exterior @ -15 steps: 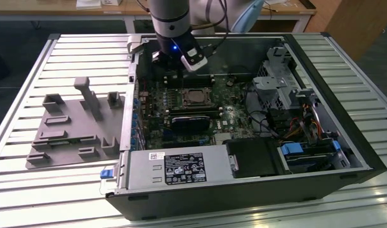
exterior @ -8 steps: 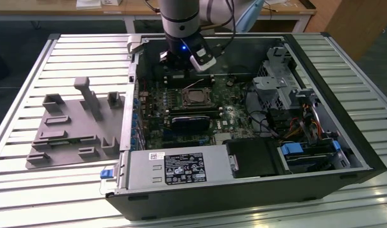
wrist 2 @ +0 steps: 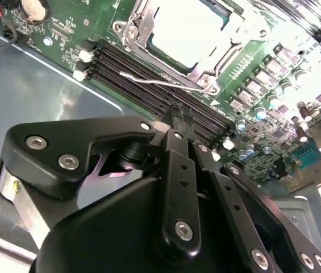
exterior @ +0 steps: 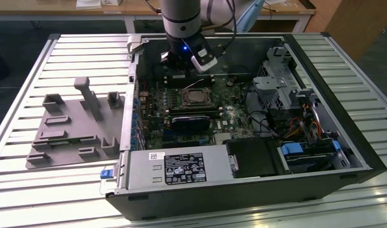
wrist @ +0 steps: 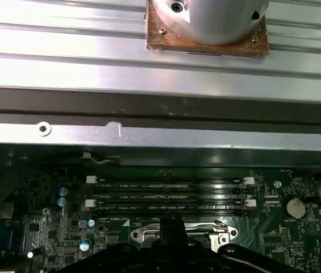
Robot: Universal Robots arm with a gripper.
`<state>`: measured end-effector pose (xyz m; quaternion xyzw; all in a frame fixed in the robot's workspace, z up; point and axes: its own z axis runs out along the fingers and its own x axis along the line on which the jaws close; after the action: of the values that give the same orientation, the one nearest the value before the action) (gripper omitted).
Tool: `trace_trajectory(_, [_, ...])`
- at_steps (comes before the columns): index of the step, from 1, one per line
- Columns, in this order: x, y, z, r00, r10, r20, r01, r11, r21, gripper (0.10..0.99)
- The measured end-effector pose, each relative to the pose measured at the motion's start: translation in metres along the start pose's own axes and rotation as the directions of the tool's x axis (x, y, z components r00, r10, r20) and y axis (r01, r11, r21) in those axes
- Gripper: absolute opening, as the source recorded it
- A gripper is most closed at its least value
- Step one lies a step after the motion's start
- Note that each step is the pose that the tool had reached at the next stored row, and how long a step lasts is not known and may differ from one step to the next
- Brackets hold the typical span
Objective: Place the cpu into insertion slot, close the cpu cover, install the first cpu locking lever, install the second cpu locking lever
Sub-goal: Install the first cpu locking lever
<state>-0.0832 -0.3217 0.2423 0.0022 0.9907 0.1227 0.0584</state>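
The gripper, fingers together, hangs over the memory slots. The cpu lies under the lowered cpu cover, one locking lever unlatched.

Some print is legible. White label on the power supply: marks too small to read.

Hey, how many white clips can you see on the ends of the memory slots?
4 in the first wrist view. Two white clips sit at the memory slots' end nearer the round pale disc, two at the opposite end. Others may be hidden.
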Motion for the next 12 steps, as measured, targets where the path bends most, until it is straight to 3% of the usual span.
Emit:
trace_trajectory(3, [0.0003,-0.0004,0.0016,0.9999,-0.004,0.0135,0.004,1.0000,0.003,0.102])
trace_trajectory(7, [0.0005,-0.0009,0.0036,0.9990,-0.012,0.0436,0.012,0.9999,0.007,0.102])
trace_trajectory(12, [0.0007,-0.0013,0.0052,0.9961,-0.026,0.0837,0.024,0.9992,0.031,0.102])
